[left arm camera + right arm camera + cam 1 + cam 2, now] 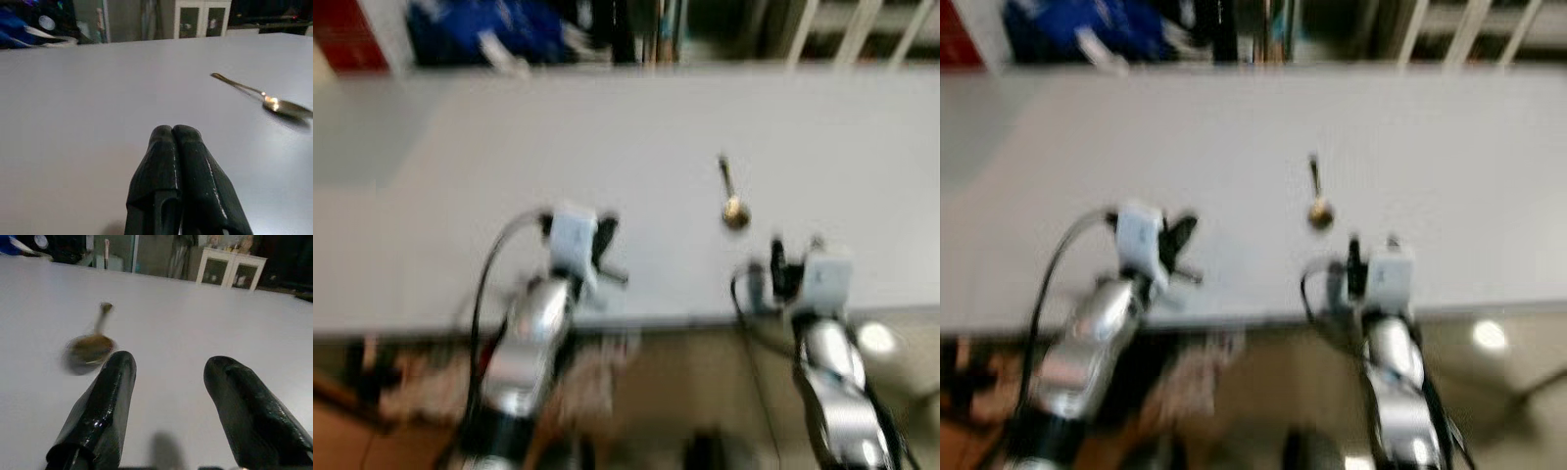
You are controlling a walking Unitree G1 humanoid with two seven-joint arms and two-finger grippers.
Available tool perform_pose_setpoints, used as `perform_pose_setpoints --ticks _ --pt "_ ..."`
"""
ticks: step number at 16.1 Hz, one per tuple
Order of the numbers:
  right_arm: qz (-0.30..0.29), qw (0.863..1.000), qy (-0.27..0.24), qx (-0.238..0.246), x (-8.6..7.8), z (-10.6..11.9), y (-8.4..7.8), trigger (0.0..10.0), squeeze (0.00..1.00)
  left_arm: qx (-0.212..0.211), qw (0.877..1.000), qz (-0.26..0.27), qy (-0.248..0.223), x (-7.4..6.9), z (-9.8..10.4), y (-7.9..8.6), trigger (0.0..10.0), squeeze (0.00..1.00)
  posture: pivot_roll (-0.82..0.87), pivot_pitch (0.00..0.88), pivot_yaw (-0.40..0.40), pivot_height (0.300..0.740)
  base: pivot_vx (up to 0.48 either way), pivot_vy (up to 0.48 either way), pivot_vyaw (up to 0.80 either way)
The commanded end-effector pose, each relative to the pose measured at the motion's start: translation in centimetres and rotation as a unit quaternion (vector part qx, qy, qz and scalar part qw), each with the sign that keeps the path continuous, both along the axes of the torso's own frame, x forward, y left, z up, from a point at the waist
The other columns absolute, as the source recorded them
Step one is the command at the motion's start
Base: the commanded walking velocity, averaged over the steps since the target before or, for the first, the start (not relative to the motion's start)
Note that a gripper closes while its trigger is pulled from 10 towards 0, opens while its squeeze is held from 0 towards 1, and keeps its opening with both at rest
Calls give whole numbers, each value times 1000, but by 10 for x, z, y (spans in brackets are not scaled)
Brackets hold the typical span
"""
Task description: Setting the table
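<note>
Left tool (173, 134) hovers low over the near edge of the worktop (460, 176), fingers pressed together, holding nothing. Further right a brass-coloured spoon (732, 201) lies flat on the worktop, bowl toward the robot, handle pointing away. Right tool (168, 377) sits just near of it and slightly to its right, fingers spread, not touching. Task looks barely begun: one spoon laid, no plates or other cutlery to be seen (head views blurred). Worktop is plain pale grey. Blue clutter (470, 29) beyond its far left edge, white cabinet (230, 267) behind.
</note>
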State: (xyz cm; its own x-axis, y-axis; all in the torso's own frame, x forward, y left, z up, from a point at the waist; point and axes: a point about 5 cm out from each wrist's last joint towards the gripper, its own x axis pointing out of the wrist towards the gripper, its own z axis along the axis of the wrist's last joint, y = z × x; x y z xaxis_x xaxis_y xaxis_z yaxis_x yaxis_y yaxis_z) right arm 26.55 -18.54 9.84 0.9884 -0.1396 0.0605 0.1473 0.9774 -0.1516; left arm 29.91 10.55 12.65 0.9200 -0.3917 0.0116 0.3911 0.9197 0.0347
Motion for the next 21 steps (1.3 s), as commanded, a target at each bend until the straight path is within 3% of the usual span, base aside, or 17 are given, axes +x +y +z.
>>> perform_pose_setpoints --ticks 1,5,9,12,17,21 --pt "3 1000 -4 -4 2 2 1 10000 0 -2 1000 14 -1 2 3 1 10000 0 -31 0 43 697 -409 259 0" --pt "10 1000 -1 -9 3 2 2 10000 0 11 1000 20 -1 4 1 0 10000 0 -31 0 43 697 -355 320 0" --pt "14 1000 -2 -6 2 3 4 10000 0 15 1000 25 6 7 0 -2 10000 0 -31 0 43 697 0 435 295" --pt "9 1000 2 -7 0 1 2 10000 0 39 999 31 -7 11 2 -3 10000 0 -35 0 43 697 0 0 0" --pt "8 1000 8 -6 1 -1 0 10000 0 35 999 31 -2 14 1 -5 10000 0 -33 0 40 697 0 0 0" --pt "14 1000 7 -6 4 0 2 10000 0 12 999 51 7 18 1 -3 10000 0 -25 0 36 697 0 480 0"
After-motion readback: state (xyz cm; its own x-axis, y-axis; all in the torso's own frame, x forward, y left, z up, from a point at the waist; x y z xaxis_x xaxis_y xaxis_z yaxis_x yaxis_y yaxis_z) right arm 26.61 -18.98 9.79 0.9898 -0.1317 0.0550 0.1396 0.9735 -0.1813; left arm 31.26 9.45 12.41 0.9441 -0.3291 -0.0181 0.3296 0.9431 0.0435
